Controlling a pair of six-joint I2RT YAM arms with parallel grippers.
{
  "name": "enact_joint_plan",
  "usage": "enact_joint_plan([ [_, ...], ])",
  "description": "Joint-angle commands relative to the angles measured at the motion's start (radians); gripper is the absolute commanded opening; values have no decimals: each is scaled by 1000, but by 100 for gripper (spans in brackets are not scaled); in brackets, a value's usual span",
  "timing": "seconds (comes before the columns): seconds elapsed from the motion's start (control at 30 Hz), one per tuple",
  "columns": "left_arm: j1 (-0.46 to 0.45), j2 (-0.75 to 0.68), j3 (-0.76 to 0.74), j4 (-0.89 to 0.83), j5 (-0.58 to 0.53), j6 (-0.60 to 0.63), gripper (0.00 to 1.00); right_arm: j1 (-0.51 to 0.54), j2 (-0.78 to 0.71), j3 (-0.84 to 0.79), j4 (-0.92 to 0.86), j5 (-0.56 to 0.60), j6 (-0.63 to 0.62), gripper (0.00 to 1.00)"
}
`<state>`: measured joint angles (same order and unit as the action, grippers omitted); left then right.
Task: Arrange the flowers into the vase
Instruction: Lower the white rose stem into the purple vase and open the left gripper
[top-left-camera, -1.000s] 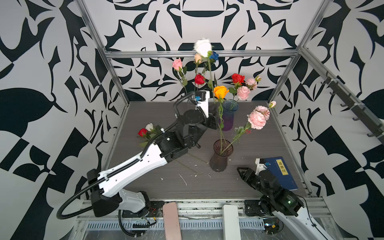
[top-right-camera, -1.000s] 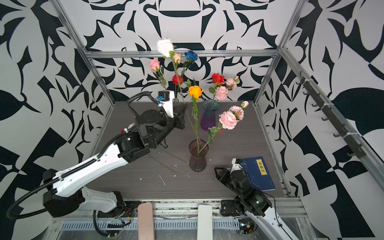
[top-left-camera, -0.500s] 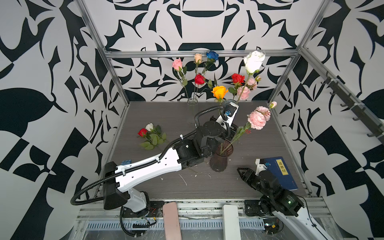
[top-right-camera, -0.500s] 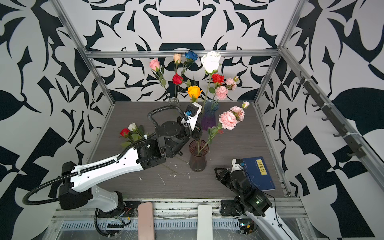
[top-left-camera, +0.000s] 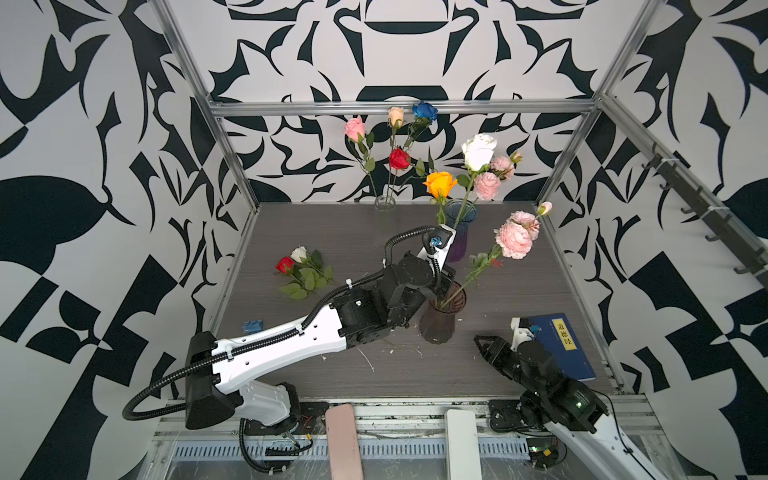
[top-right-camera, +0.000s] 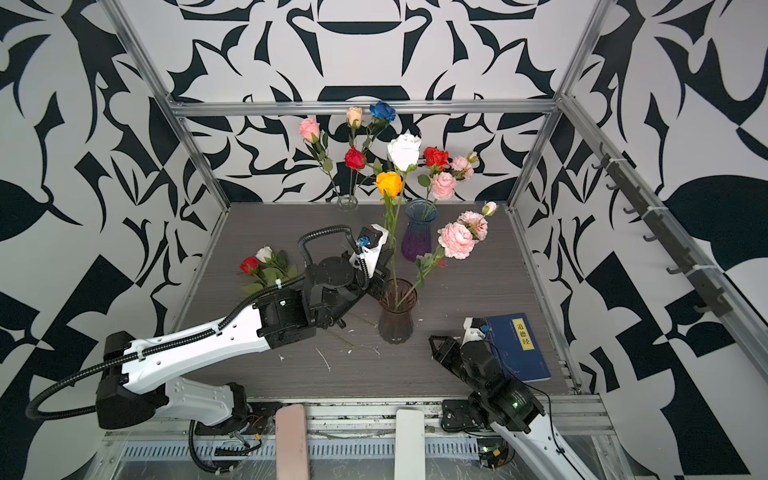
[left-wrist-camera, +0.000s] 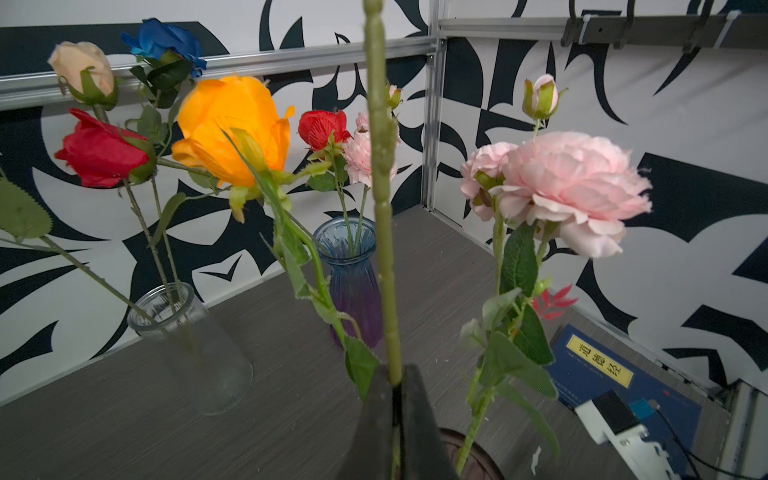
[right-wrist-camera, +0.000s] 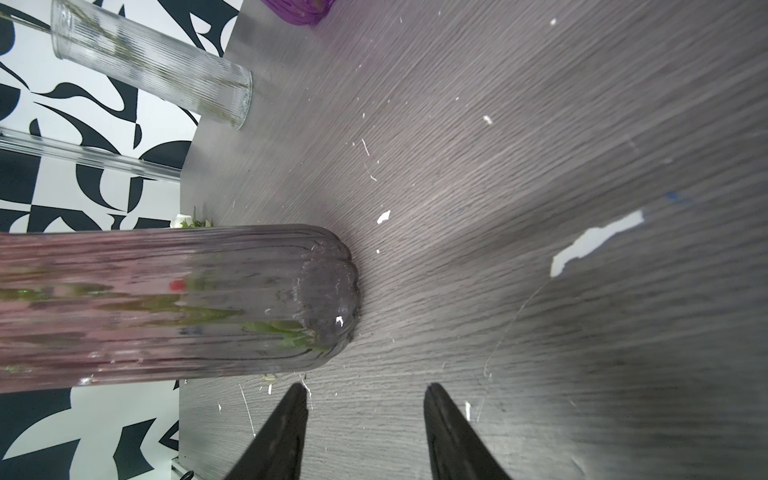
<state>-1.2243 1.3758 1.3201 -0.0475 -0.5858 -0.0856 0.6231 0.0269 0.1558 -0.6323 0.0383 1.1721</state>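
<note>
Over the last second I swing the white rose (top-right-camera: 404, 151) from high by the clear vase (top-left-camera: 384, 202) at 12 o'clock across to the smoky vase (top-right-camera: 395, 324) just off centre toward 4 o'clock, and its head now rides lower. The left gripper (left-wrist-camera: 395, 388) is still clamped on the stem just above the rim. The stem's foot looks to be inside the mouth, beside the orange rose (top-right-camera: 389, 183) and pink carnations (top-right-camera: 457, 239). I judge this flower all but placed, with only the release left. The right gripper (right-wrist-camera: 365, 399) sits at 5 o'clock, jaws apart, empty. Two loose flowers (top-left-camera: 293, 262) wait at 9 o'clock.
</note>
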Motion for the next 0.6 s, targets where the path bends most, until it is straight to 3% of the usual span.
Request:
enact_joint_plan([
  [0.0, -2, 16, 27, -69, 92, 11, 54, -2, 15, -6, 11, 22, -2, 49],
  [0.03, -2, 20, 41, -97, 101, 27, 85, -2, 18, -4, 12, 23, -2, 49],
  [0.07, -2, 18, 49, -126, 102, 20, 99, -1, 19, -4, 13, 23, -2, 49],
  [0.2, 68, -88, -25, -229, 56, -124, 99, -2, 17, -4, 8, 23, -2, 49],
  [0.3, 266, -257, -183, -307, 170, -380, 92, -2, 18, -6, 12, 22, 0, 49],
  [0.4, 486, -377, -337, -396, 279, -582, 73, -2, 30, -10, 25, 15, -1, 50],
  [0.57, 839, -388, -508, -510, 504, -777, 58, -3, 61, -8, 51, 8, -9, 49],
])
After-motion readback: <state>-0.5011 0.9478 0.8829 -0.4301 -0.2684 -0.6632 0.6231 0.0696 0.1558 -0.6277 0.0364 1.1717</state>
